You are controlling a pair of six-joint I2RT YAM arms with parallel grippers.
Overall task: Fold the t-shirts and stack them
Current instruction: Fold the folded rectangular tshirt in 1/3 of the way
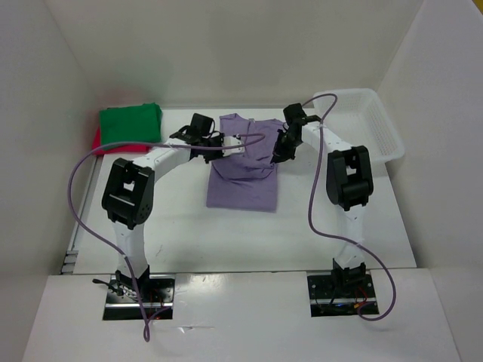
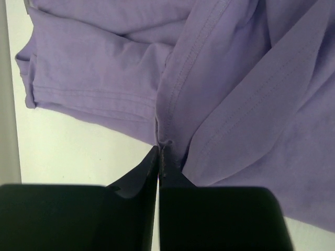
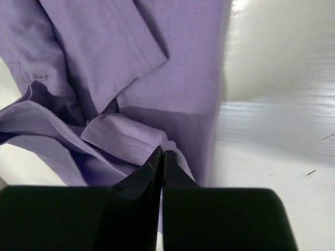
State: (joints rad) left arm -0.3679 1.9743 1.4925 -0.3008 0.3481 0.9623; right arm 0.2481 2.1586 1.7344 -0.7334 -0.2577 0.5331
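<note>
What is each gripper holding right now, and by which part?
Both hold the pale lavender cloth t-shirt: the left gripper pinches a bunched fold beside a stitched seam, the right gripper a folded hemmed edge.

Red shirt (image 1: pixel 96 142) mostly hidden under the green shirt (image 1: pixel 130 123); only a thin edge shows. Purple shirt (image 2: pixel 104 68) cut off by top and right edges in left wrist view, top and left in right wrist view. Cloth pinched inside left pincer (image 2: pixel 159 157) and right pincer (image 3: pixel 162 157) hidden by the fingers.
</note>
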